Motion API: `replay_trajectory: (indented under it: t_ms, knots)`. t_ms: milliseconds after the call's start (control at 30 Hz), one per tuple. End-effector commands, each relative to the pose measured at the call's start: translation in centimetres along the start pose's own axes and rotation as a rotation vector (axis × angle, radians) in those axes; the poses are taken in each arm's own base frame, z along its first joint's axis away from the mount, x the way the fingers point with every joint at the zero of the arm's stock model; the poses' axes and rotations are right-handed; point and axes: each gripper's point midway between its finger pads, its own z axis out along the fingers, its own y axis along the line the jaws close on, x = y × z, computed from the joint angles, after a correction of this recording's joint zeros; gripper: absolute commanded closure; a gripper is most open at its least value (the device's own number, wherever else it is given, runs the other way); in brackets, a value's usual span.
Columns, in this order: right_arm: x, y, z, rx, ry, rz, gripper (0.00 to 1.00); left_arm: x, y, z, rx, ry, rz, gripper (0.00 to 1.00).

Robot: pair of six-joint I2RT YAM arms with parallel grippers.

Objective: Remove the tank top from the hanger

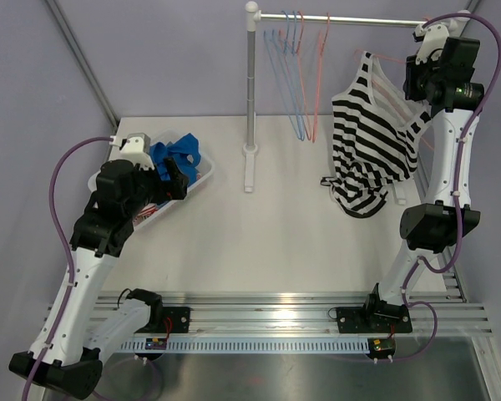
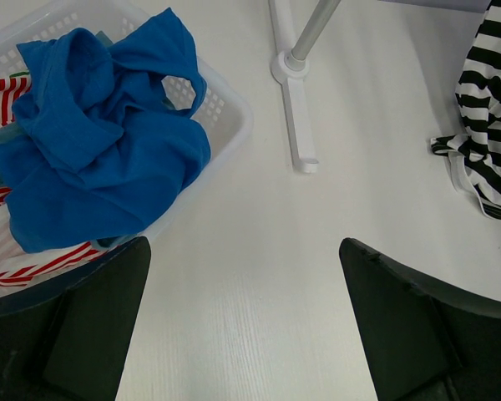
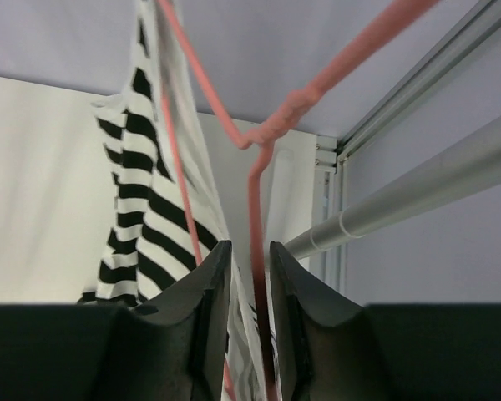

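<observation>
- Nearest me, the left claw (image 2: 244,251) hung over the table (image 1: 275,242) with its fingers wide apart and nothing in them, beside the basket (image 2: 234,109) holding a blue shirt (image 2: 100,142).
- It was well apart from the work, so I judged it could not steady anything if things slipped.
- Further back, the striped top (image 1: 371,134) hung on the pink hanger (image 3: 267,134), its hem slumped on the table.
- Up at the rail (image 1: 359,20), the right claw (image 3: 249,251) had its fingers close together on either side of the hanger's wire; I could not tell whether they gripped it.
- The top lay just beside that wire, so the fingers might catch cloth with it and trap the top.
- A tug on a loose hold could swing the hanger or unhook it from the rail.
</observation>
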Motion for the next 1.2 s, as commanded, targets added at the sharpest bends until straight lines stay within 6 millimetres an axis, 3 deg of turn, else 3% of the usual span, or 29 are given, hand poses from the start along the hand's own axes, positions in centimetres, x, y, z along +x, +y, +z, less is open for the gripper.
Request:
replay_trajectory:
  t_ms: [0,200,267,300,467,533,667,900,1033,1167]
  knots:
    - [-1.5,1.1,-1.8,-0.041,-0.042,0.089,0.69,-1.1,-0.8,0.3,0.049,-0.038,0.008,0.01]
    - [-2.3,2.4,-2.5,-0.096,-0.076,0.171,0.69,-1.0,-0.8,0.4,0.047,-0.035,0.007,0.01]
    - [-2.2,2.9,-2.5,-0.115,-0.078,0.19,0.75,-1.2,-0.7,0.4,0.046,-0.038,0.006,0.01]
    - [-2.1,2.9,-2.5,-0.118,-0.073,0.198,0.85,-1.1,-0.7,0.4,0.047,-0.035,0.006,0.01]
    - [-3.1,3.5,-3.1,-0.14,-0.094,0.219,0.92,-1.1,-0.7,0.4,0.048,-0.036,0.006,0.01]
    - [-4.1,3.6,-3.7,-0.136,-0.119,0.212,1.0,-1.1,-0.6,0.5,0.046,-0.035,0.003,0.01]
    - [-5.9,3.9,-5.2,-0.125,-0.162,0.207,1.0,-1.1,-0.4,0.5,0.041,-0.038,0.001,0.01]
    - [-9.8,4.0,-9.7,-0.107,-0.305,0.213,1.0,-1.1,-0.3,0.6,0.037,-0.037,-0.004,0.01]
    - [-9.9,4.0,-11.4,-0.098,-0.31,0.234,1.0,-1.3,-0.1,0.5,0.032,-0.041,-0.006,0.01]
    - [-8.1,5.1,-13.1,-0.117,-0.245,0.288,1.0,-1.4,0.2,0.6,0.022,-0.044,-0.01,0.01]
